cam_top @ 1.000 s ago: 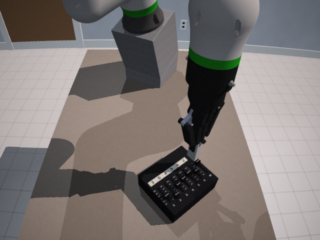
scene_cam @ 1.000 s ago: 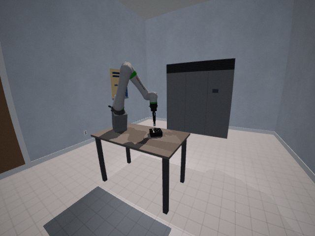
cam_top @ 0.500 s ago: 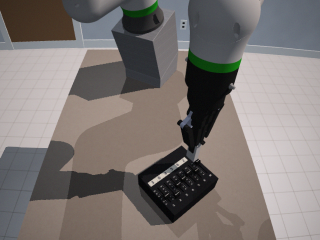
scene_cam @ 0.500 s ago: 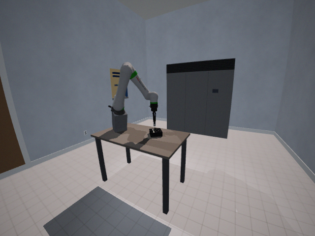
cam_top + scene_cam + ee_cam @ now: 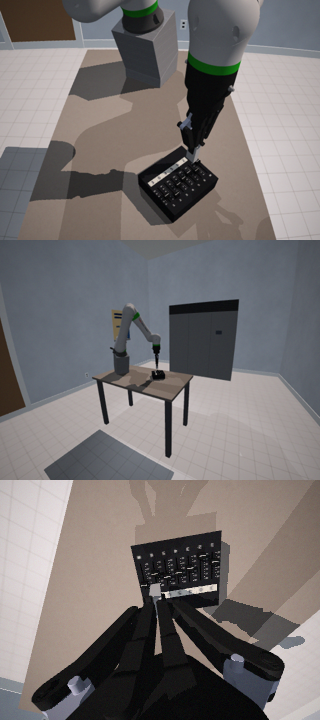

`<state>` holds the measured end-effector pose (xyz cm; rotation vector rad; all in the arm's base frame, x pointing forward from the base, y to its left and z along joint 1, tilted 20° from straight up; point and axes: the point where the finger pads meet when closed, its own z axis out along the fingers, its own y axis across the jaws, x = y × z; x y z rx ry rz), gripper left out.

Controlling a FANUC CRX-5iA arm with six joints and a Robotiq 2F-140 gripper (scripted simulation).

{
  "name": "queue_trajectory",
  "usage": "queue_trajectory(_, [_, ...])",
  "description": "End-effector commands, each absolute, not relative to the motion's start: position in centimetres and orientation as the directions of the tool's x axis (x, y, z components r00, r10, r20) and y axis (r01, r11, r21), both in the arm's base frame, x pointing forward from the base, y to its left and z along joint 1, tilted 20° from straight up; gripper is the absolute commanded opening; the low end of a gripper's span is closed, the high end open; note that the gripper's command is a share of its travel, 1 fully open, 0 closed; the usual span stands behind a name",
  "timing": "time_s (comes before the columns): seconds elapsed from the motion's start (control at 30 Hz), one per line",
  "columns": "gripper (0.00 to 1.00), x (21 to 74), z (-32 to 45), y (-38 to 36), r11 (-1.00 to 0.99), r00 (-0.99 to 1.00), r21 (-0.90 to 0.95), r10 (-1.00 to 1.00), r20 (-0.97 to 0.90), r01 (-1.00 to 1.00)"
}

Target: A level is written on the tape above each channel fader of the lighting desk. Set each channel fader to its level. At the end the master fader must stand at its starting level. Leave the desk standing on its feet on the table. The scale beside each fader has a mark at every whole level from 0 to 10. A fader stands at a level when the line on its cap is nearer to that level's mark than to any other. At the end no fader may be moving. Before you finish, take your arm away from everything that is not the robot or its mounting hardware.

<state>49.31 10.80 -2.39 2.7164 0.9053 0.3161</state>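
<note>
The black lighting desk (image 5: 178, 184) stands on its feet on the table's near right part, turned at an angle. A white tape (image 5: 168, 170) along its far edge reads 3, 0, 4, 5, 6, 2 above the channel faders. The master fader (image 5: 197, 161) is the outermost column on the right, past the tape's end. My gripper (image 5: 194, 157) is shut and empty, pointing down. Its tips stand at the tape end of channel 6's column, beside the master fader's cap. In the wrist view the tips (image 5: 155, 590) cover the desk's (image 5: 177, 572) near left corner.
The arm's grey pedestal (image 5: 146, 49) stands at the table's far end. The table's right edge (image 5: 254, 165) runs close beside the desk. A grey cabinet (image 5: 204, 339) stands behind the table by the wall.
</note>
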Motion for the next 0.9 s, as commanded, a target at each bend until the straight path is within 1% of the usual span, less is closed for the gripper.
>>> queue_trajectory(0.0, [0.0,49.4,-2.5,10.8,-0.772,0.782,0.311,0.611,0.123,0.554])
queue_trajectory(0.87, [0.0,49.8,-3.9,10.5,-0.772,0.782,0.311,0.611,0.123,0.554])
